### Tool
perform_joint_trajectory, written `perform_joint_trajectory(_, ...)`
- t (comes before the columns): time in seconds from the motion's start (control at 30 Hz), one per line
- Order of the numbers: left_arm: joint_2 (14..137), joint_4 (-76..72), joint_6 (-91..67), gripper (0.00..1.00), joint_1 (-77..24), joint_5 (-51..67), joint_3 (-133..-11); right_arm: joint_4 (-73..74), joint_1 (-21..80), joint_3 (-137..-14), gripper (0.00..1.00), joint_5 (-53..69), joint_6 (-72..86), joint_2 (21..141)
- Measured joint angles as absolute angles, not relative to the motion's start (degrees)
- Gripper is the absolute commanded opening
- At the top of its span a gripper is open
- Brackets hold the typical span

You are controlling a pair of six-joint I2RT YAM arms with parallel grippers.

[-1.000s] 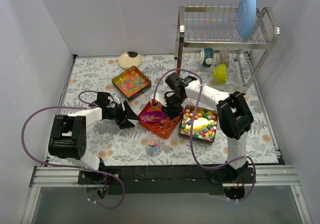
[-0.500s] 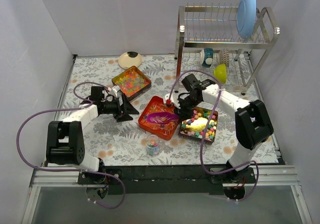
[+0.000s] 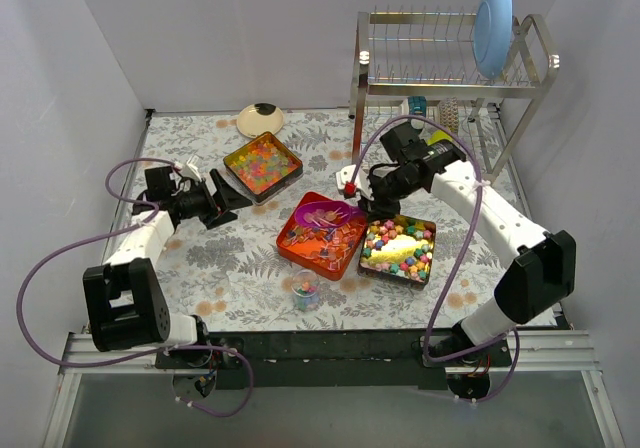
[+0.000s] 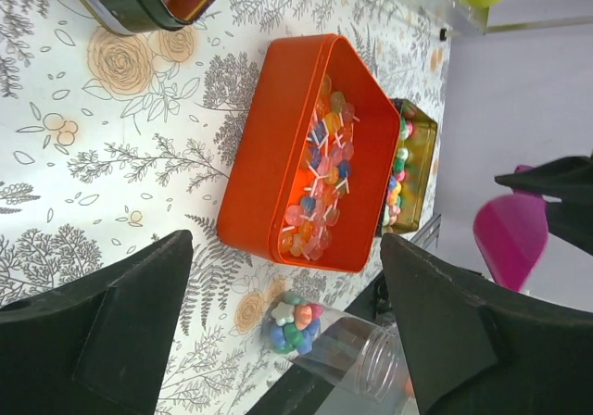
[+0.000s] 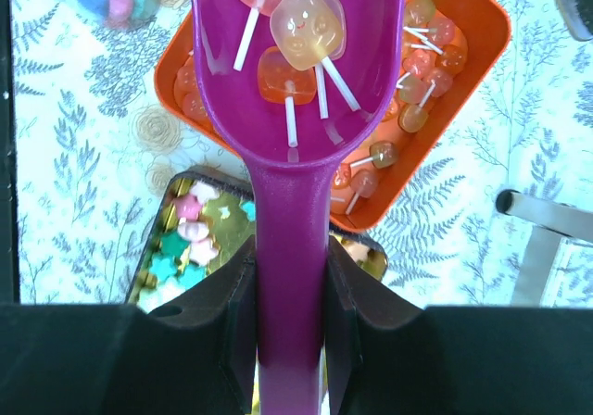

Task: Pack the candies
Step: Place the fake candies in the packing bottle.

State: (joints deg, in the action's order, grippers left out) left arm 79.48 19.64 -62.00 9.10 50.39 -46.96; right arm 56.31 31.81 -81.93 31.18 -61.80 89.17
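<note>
Right fingers (image 5: 227, 308) clamping purple scoop (image 5: 292, 248), floral tablecloth (image 3: 250, 258), white walls (image 3: 230, 38)

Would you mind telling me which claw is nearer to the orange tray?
Right. The right claw holds the scoop over the tray, at its right edge; the left claw hangs open off to its left, apart.

A blue plate (image 3: 492, 13) stands in the metal dish rack (image 3: 360, 78), a cream bowl (image 3: 260, 120) on the floral cloth (image 3: 250, 258).

Glossy purple plastic scoop (image 5: 296, 91), translucent lollipops (image 5: 306, 31), shiny wire metal rack (image 3: 450, 78).
</note>
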Motion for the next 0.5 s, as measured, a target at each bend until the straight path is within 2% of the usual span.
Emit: perform_joint_trajectory(0.5,71.31,15.81,-65.52,0.83,15.62,49.87,-43.7,71.31,39.11,-84.05,0.01,16.49,-72.25,84.47)
